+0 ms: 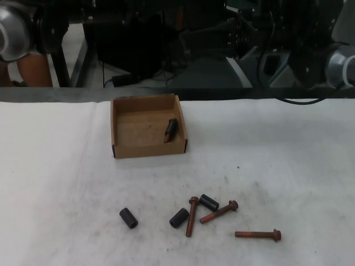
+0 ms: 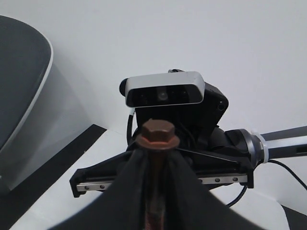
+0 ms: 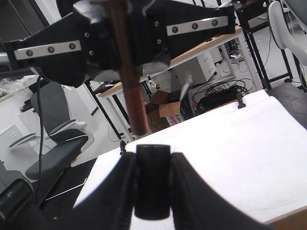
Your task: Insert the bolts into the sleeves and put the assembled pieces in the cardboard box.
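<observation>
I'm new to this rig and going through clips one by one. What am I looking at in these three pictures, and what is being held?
This is a robot with two arms, each ending in two fingers. The high view looks down from behind the arms; the other two pictures come from cameras on the wrists. On the white cloth lie three loose bolts and three black sleeves; the cardboard box holds one assembled piece. The left arm's fingers grip a bolt just under its head. The right arm's fingers grip a sleeve. The bolt's threaded tip is close to the sleeve's open end, not yet inside.
</observation>
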Controlling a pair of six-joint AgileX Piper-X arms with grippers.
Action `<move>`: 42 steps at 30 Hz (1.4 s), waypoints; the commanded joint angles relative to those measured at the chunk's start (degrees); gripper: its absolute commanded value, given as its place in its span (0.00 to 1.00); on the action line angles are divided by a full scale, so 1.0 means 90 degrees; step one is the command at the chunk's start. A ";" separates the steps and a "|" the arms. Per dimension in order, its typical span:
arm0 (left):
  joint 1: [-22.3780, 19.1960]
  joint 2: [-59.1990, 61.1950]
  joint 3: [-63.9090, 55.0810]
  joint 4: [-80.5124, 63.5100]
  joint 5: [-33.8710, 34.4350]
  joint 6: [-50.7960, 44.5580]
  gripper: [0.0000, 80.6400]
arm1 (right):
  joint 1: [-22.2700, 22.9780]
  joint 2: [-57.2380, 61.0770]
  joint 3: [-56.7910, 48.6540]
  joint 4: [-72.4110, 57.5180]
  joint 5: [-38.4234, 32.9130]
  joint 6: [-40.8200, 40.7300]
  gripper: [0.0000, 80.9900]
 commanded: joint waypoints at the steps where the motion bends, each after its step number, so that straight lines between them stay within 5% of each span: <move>1: -0.0018 -0.0111 -0.0001 -0.0065 0.0050 0.0033 0.01 | 0.0071 -0.0041 -0.0018 -0.0084 -0.0004 0.0044 0.00; 42: -0.0275 -0.0111 -0.0001 0.0554 0.0538 0.0292 0.01 | -0.0193 -0.0041 -0.0274 -0.0182 0.0102 -0.0006 0.00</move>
